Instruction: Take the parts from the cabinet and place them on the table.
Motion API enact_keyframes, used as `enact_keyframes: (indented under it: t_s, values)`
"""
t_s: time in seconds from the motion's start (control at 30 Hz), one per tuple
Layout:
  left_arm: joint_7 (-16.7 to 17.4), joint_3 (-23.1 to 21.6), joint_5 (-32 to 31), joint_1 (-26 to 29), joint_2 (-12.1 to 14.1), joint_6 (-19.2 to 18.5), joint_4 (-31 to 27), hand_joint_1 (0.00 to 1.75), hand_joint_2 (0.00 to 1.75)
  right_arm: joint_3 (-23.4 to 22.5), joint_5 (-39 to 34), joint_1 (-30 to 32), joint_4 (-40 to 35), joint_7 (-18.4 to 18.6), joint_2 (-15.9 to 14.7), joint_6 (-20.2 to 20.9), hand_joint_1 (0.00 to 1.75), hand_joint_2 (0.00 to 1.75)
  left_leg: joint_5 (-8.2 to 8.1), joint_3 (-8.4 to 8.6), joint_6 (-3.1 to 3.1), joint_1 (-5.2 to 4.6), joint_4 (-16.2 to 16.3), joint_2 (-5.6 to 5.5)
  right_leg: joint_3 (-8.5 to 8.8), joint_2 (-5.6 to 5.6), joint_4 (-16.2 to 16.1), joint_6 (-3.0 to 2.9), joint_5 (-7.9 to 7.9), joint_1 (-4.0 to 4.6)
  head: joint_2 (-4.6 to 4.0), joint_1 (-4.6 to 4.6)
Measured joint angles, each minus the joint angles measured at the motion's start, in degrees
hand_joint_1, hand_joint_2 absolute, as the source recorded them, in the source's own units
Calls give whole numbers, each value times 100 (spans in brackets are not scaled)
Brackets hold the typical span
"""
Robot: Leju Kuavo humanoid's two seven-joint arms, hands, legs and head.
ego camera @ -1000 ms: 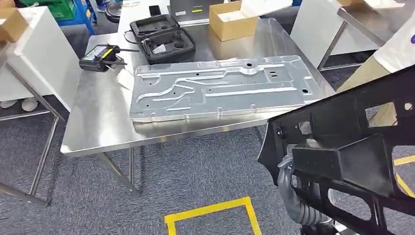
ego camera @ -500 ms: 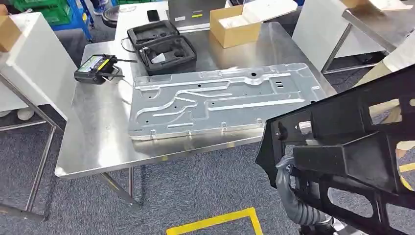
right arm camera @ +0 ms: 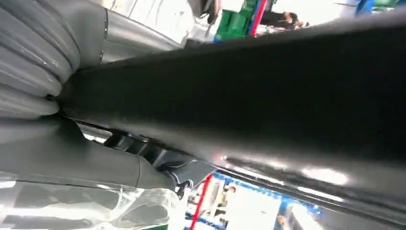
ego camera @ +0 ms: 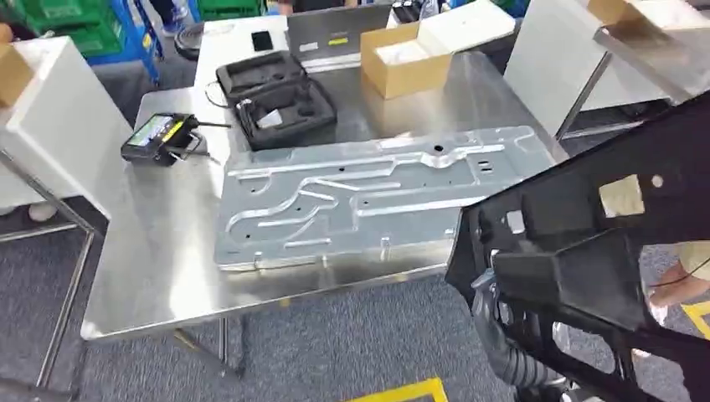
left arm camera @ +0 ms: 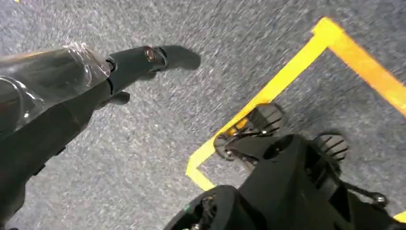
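Observation:
A large black plastic part (ego camera: 603, 243) with cut-out openings fills the lower right of the head view, and my right hand (ego camera: 490, 314) grips it from below. In the right wrist view the thumb and ribbed cover of that hand (right arm camera: 57, 96) press against the part's dark glossy body (right arm camera: 268, 91). The part hangs over the floor at the near right corner of the steel table (ego camera: 159, 268). A big silver stamped metal panel (ego camera: 360, 201) lies flat on that table. My left hand (left arm camera: 95, 81) hangs over the grey carpet, one dark finger stretched out, holding nothing.
At the table's back stand an open black case (ego camera: 276, 96), a handheld controller (ego camera: 159, 138) and a cardboard box (ego camera: 406, 54). White tables flank it left and right. A person (ego camera: 682, 280) stands at the right, behind the black part. Yellow tape (left arm camera: 268, 96) marks the floor.
The whole view has shifted: the camera has moved closer to the table, which now sits lower and larger in the picture. The black part stays in my right hand.

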Motion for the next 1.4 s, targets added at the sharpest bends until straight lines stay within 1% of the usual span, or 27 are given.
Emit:
enact_keyframes:
  t_s: [0.07,0.17,0.2,0.23,0.27,0.33,0.37,0.5,0.53,0.57,0.6,0.63,0.67,0.73,0.77,0.8,0.83,0.9,0.93,0.97,1.0,1.13,1.17,1.27,1.3,1.33,1.4]
  values:
    - [11,-2,2,-16,2,2,0,0,175,-35,125,4,-31,134,-39,-42,175,175,-79,-157,-49,30,320,13,105,9,-16,-63,-12,-27,0,-11]
    - [-4,7,52,-61,4,7,0,0,175,-244,402,98,-39,665,-183,-112,175,175,-557,-997,-102,34,1656,14,178,9,-16,-115,-88,-22,2,-29]
    - [-4,9,61,-97,2,7,0,0,175,-333,381,157,-37,762,-227,-99,175,175,-638,-1193,-98,32,1885,14,207,7,-17,-114,-113,-17,0,-26]
    - [-9,11,65,-106,-2,0,0,0,175,-458,321,204,-39,830,-279,-42,175,175,-577,-1269,-93,31,1889,14,248,10,-17,-113,-143,-11,0,-26]
    - [-26,11,74,-106,-4,-15,0,0,175,-608,257,258,-37,907,-330,31,175,175,-334,-1218,-68,27,1622,14,303,23,-18,-114,-177,1,0,-28]
    - [-28,11,76,-81,0,-44,0,0,175,-974,207,386,-24,1121,-461,201,175,175,402,-899,64,-18,614,14,421,40,-25,-104,-240,29,0,-28]
    - [-31,11,76,-74,4,-55,0,0,175,-1048,210,407,-17,1159,-488,247,175,175,548,-843,113,-38,410,18,425,42,-33,-103,-250,25,0,-28]
    - [-33,11,77,-70,11,-61,2,0,175,-1096,210,419,-9,1181,-499,282,175,175,591,-828,142,-52,311,24,413,43,-38,-103,-253,10,0,-28]
    - [-35,9,76,-69,33,-105,2,0,175,-1319,207,440,53,1259,-536,471,175,175,439,-828,199,-88,228,41,425,52,-37,-77,-260,39,0,-13]
    - [-55,7,74,-53,37,-164,2,0,175,-1775,247,488,164,1467,-634,829,175,175,507,-835,164,-131,137,23,372,57,-55,2,-258,-20,0,-24]
    - [-81,7,55,-61,35,-210,2,0,175,-2119,391,476,278,1670,-789,1054,175,175,600,-723,211,-47,-8,12,402,57,-83,72,-270,24,0,-26]
    - [-94,7,33,-65,35,-216,2,0,175,-2283,437,476,369,1748,-835,1143,175,175,624,-674,210,-47,-67,13,401,51,-6,91,-312,15,0,-9]
    - [-105,4,13,-61,35,-223,2,0,175,-2452,478,437,463,1842,-894,1228,175,175,631,-654,239,-14,-86,27,267,51,265,104,-500,6,0,-4]
    - [-116,-2,-41,-60,33,-230,2,0,175,-2727,603,328,732,2104,-990,1446,175,175,628,-657,251,8,-87,27,-245,52,1216,175,-910,-22,0,17]
    - [-125,-7,-46,-61,31,-236,2,0,175,-2794,638,302,827,2175,-1058,1506,175,175,621,-660,249,14,-84,27,-457,52,1562,207,-995,-42,0,20]
    - [-125,-9,-46,-59,26,-240,2,0,175,-2926,688,291,1016,2268,-1116,1587,175,175,614,-656,242,20,-84,20,-565,50,1679,231,-943,-58,0,22]
    - [-129,-9,-48,-56,24,-240,2,0,175,-3018,699,276,1123,2299,-1161,1619,175,175,601,-647,225,36,-80,14,-523,50,1493,258,-744,-74,0,22]
    - [-140,-11,-61,-60,20,-240,2,0,175,-3184,715,166,1370,2299,-1246,1666,175,175,555,-598,159,69,-58,4,-73,39,470,326,-134,-129,0,22]
    - [-140,-13,-61,-59,20,-240,2,0,175,-3269,734,140,1479,2316,-1263,1670,175,175,518,-590,106,49,-38,-3,145,34,-8,375,62,-179,0,22]
    - [-140,-13,-70,-64,26,-240,2,0,175,-3343,817,97,1597,2363,-1278,1695,175,175,481,-614,62,1,8,-6,186,66,-128,363,-22,-151,0,22]
    - [-140,-15,-87,-72,26,-240,2,0,175,-3395,885,104,1661,2499,-1320,1722,175,175,473,-622,42,4,12,-8,157,92,-121,229,-1,-153,0,11]
    - [-138,-19,-144,-74,35,-238,2,0,175,-3462,1100,115,1888,2729,-1417,1859,175,175,404,-654,-28,55,74,0,147,87,-123,75,-1,-151,0,11]
    - [-136,-26,-151,-77,35,-240,2,0,175,-3475,1145,79,1939,2761,-1451,1895,175,175,247,-767,-54,46,327,10,150,87,-124,66,-4,-145,0,7]
    - [-39,-77,-273,-191,35,-293,2,0,175,-3550,1493,-180,2409,3029,-1655,2208,175,175,-320,-1457,-75,38,1745,13,153,67,-123,39,-15,-122,0,4]
    - [2,-98,-317,-228,26,-315,0,0,175,-3534,1655,-274,2516,3117,-1701,2330,175,175,-324,-1576,-54,30,1961,13,166,63,-123,23,-25,-98,0,4]
    - [37,-114,-356,-239,13,-324,-2,0,175,-3496,1838,-333,2600,3196,-1735,2434,175,175,-230,-1542,-18,20,1891,12,183,63,-123,14,-33,-71,0,4]
    - [99,-153,-400,-241,13,-326,-2,0,175,-3383,2101,-548,2746,3298,-1817,2617,175,175,306,-1168,129,-38,1043,12,225,75,-124,-8,-50,-22,0,7]
